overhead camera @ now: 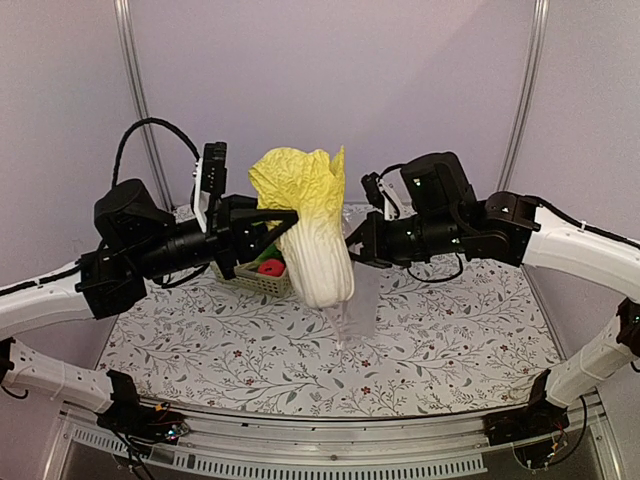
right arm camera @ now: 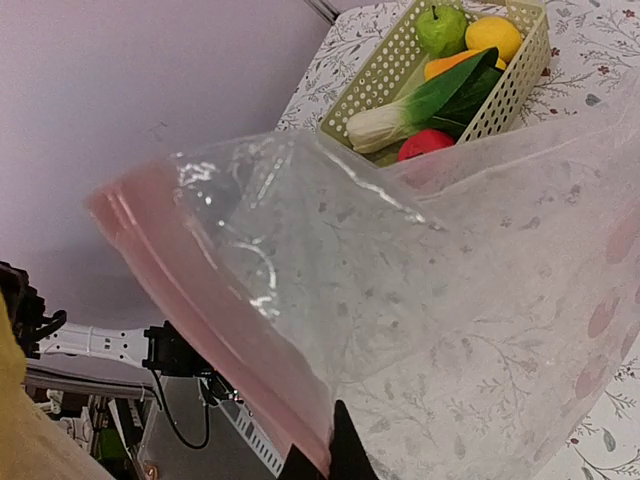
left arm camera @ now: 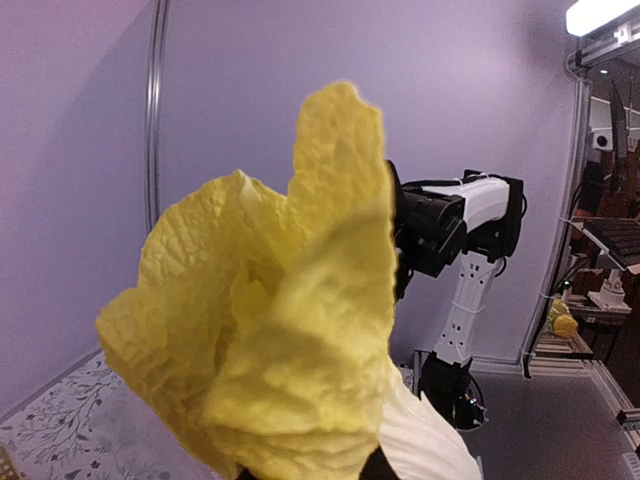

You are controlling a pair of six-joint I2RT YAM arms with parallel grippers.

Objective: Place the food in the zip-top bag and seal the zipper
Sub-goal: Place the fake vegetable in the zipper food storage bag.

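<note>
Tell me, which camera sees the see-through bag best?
The right wrist view: the zip-top bag fills the picture, its pinkish zipper edge plain. The top view shows it only faintly, hanging by the cabbage's lower end. The left wrist view shows none of it.

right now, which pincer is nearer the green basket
Left. The left pincer, gripping the cabbage, hangs close over the basket; the right pincer, pinching the zip-top bag, sits beyond the cabbage, farther to the right.
</note>
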